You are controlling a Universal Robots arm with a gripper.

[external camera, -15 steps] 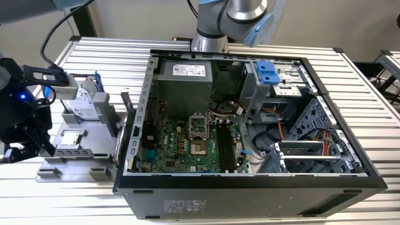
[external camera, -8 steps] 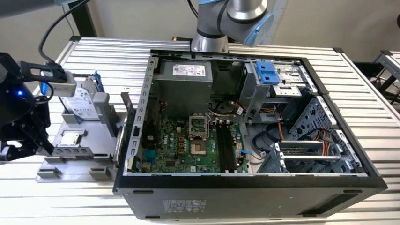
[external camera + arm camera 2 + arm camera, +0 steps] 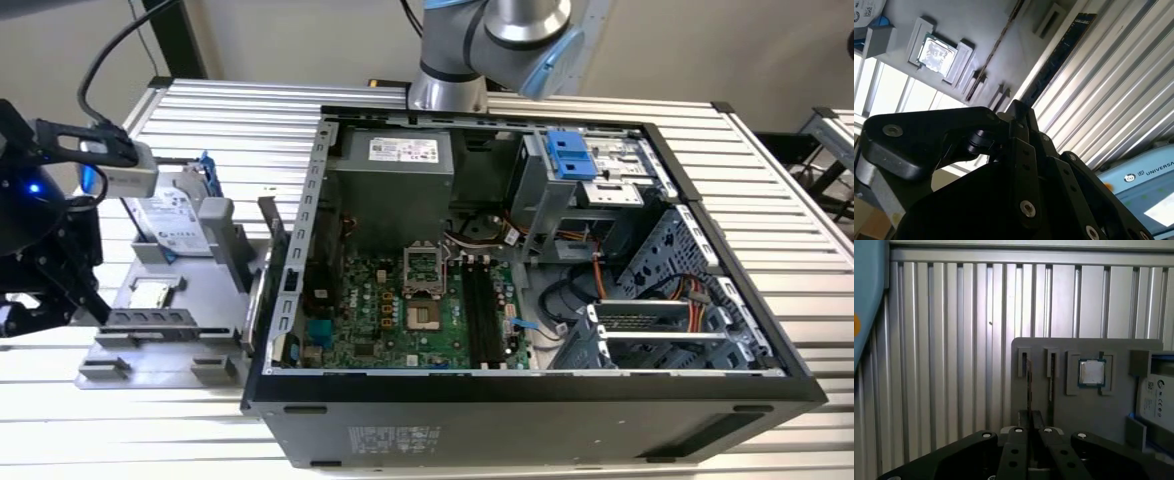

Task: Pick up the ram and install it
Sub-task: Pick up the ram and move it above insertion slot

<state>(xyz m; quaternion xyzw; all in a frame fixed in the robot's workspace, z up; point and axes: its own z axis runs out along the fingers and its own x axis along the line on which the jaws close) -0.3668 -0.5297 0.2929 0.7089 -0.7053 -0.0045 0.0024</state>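
Observation:
The ram point(image 3: 1061, 52) is a long, thin dark stick, seen edge-on in the first wrist view point(image 3: 1029, 385). It is held clear of the slots of the grey parts holder point(image 3: 1114, 412), between my black fingers. My gripper point(image 3: 1030, 416) looks shut on the ram's near end, and the second wrist view shows the gripper point(image 3: 1019, 112) with the stick reaching out from its tips. In the exterior view the gripper point(image 3: 80, 300) is at the far left, beside the holder point(image 3: 160, 335). The long black motherboard slots point(image 3: 483, 315) lie inside the open computer case point(image 3: 534, 390).
The holder also carries a processor chip point(image 3: 1091, 372) and a silver hard drive point(image 3: 174, 215) in a blue frame. The case stands on a ribbed metal table point(image 3: 761, 200), with the arm's base point(image 3: 454, 60) behind it. A camera and cable point(image 3: 114, 165) ride above the gripper.

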